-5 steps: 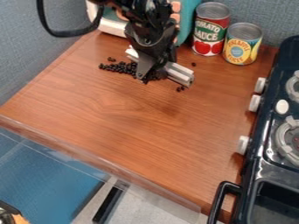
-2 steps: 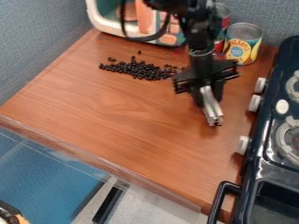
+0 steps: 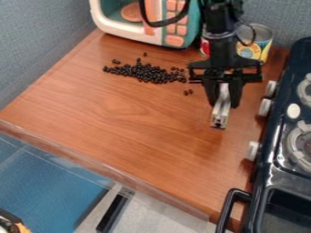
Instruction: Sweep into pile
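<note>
Chg. noted: gripper w/ metal bar clamped in claw moved off beans to right side of counter, near stove; bar now points near. Beans uncovered, far left of bar: 1 loose band; 2 strays at near right, 1 on far side. Assessed: sweep incompl.; inward pass from right req'd, scatter risk if fast.

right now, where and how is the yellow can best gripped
Round the upper sides of the yellow can, probably from above, since it stands upright with a round top; the gripper holds the metal bar and must release it first.
</note>
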You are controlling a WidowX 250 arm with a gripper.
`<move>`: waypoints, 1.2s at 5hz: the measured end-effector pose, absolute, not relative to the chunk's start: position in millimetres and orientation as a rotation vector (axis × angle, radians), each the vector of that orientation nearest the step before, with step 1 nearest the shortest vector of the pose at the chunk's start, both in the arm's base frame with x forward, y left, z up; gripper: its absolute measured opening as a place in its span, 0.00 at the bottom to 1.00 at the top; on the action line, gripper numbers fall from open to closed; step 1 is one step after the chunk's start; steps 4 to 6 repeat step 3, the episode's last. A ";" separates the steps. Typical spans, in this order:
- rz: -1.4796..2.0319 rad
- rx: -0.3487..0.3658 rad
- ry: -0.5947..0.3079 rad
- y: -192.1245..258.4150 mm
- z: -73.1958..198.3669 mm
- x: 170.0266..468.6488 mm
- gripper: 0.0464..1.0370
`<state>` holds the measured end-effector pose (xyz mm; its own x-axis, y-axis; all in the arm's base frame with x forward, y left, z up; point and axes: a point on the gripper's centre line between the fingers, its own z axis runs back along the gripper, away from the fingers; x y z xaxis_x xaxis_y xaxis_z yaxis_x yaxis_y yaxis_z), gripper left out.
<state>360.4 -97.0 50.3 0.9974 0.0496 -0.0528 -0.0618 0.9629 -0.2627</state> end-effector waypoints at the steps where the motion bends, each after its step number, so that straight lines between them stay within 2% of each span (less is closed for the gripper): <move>1: -0.180 -0.180 0.145 -102.6 34.7 353.2 0.40; 2: -0.278 -0.142 0.140 -98.7 29.9 351.4 0.70; 3: -0.288 -0.146 0.082 -98.9 51.3 352.9 0.96; 6: -0.288 -0.146 0.082 -98.9 51.3 352.9 0.96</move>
